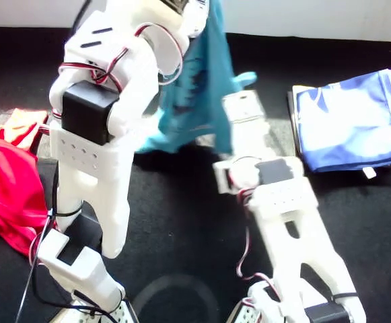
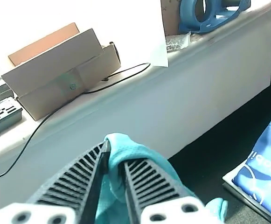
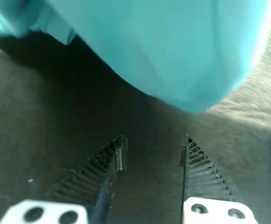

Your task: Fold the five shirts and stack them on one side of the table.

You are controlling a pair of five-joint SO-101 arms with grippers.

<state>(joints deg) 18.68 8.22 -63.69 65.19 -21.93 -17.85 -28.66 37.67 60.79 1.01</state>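
Shirts sit across the black table (image 1: 182, 222) in the high view. At nine o'clock a red shirt (image 1: 7, 182) lies crumpled at the table's edge, with an orange cloth (image 1: 21, 124) touching it at about ten o'clock. Just beside them the left arm (image 1: 101, 134) rises tall toward twelve o'clock. The left gripper (image 2: 114, 156) is clenched on a bunched fold of a teal shirt (image 2: 140, 158), with its ribbed fingers (image 2: 144, 179) pressed on either side of the cloth. In the high view the teal shirt (image 1: 195, 94) hangs from twelve o'clock toward the middle of the table, its lower edge near the surface. Behind the left gripper, a cardboard box (image 2: 60, 70) and a thin cable (image 2: 126, 74) rest on a white ledge (image 2: 172, 93). The right arm (image 1: 286, 202) stretches from five o'clock toward the centre, low over the table. The right gripper (image 3: 154, 149) is released, its jaws spread with nothing between them, close to the table and just beneath the hanging teal cloth. At three o'clock a blue shirt (image 1: 353, 121) lies folded flat, well apart from the teal one.
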